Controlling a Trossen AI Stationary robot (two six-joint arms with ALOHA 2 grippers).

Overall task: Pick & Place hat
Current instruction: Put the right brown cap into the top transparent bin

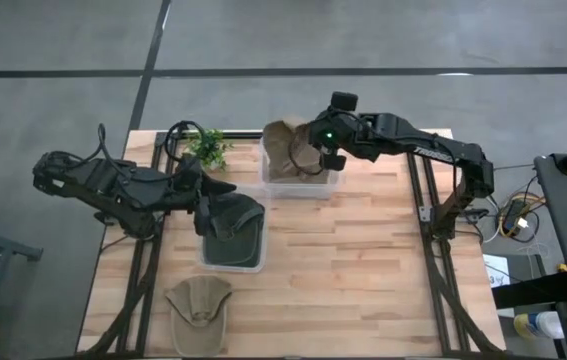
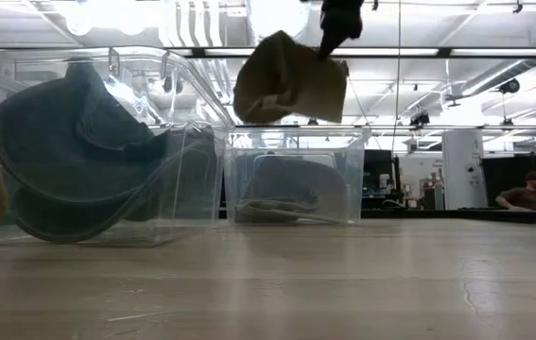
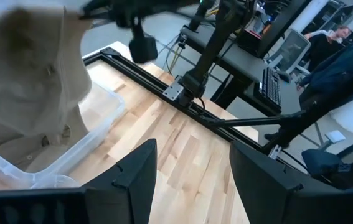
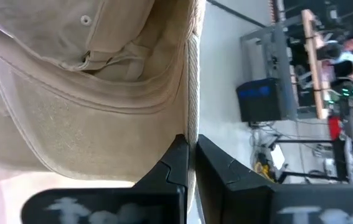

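The right gripper [image 1: 321,148] is clenched on the edge of a tan hat [image 1: 291,150], holding it in the air above the far clear bin [image 1: 299,186]; in the right wrist view its fingers [image 4: 176,165] pinch the hat's ribbed edge between them. Seen from table height, the tan hat [image 2: 289,79] hangs clear of the bin's rim [image 2: 296,151], and the gripper above it is cut off by the frame. Something pale already lies inside this bin [image 2: 282,200], though its shape is hard to make out through the plastic. Nearer than the far bin, a second clear bin [image 1: 231,262] holds a dark green hat [image 1: 231,222], with the left gripper [image 1: 203,213] just beside it, its fingers [image 3: 137,171] spread apart and holding nothing. Nearer still, another tan hat [image 1: 199,301] lies on the wooden table [image 1: 363,270]. A small green plant [image 1: 208,148] stands beside the far bin.
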